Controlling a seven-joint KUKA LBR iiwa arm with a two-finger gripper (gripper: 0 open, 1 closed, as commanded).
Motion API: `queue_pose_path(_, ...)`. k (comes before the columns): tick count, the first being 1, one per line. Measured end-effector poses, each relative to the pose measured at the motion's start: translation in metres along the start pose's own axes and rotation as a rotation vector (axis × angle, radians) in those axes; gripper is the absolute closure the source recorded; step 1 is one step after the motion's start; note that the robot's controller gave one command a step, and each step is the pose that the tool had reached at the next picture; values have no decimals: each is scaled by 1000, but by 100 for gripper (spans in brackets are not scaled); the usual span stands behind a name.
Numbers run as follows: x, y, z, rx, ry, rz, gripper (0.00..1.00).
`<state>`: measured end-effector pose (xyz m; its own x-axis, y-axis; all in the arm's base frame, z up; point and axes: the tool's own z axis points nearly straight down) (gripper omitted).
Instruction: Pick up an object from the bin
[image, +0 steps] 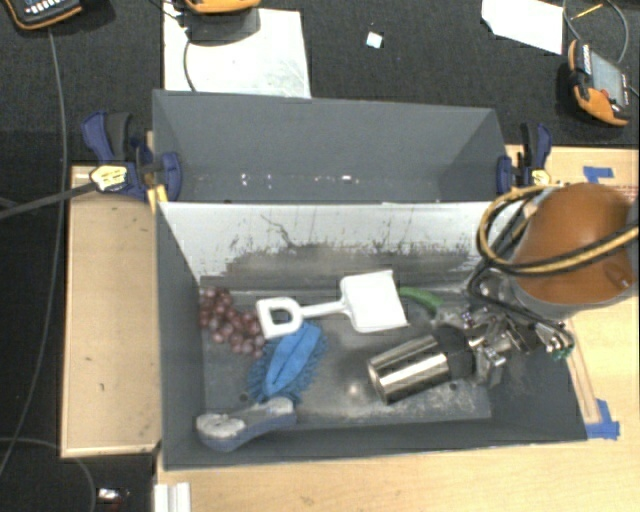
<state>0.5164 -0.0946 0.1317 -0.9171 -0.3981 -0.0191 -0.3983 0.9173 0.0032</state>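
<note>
Beside the right end of a shiny metal cylinder (408, 368), which lies on its side on the floor of the grey bin (330, 235), the gripper (478, 350) hangs low, touching or nearly touching it. Whether the gripper is spread or clamped cannot be told, as wrist hardware and cables crowd that spot. Above and left of the cylinder lies a white plastic scoop (365, 302). Left of the cylinder lies a blue scrub brush (287, 362), with a bunch of purple grapes (228, 320) farther left. Nothing looks lifted, so by this reading the grasp and the raising out of the bin are not yet done.
</note>
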Motion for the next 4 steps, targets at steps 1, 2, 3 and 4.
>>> queue_pose_path(1, 13, 18, -11, -4, 2, -156, 100)
queue_pose_path(2, -23, 33, 63, -1, -4, -292, 100)
queue_pose_path(3, 0, 19, 56, 19, -42, -410, 100)
queue_pose_path(4, -4, 25, 55, 26, -39, -380, 100)
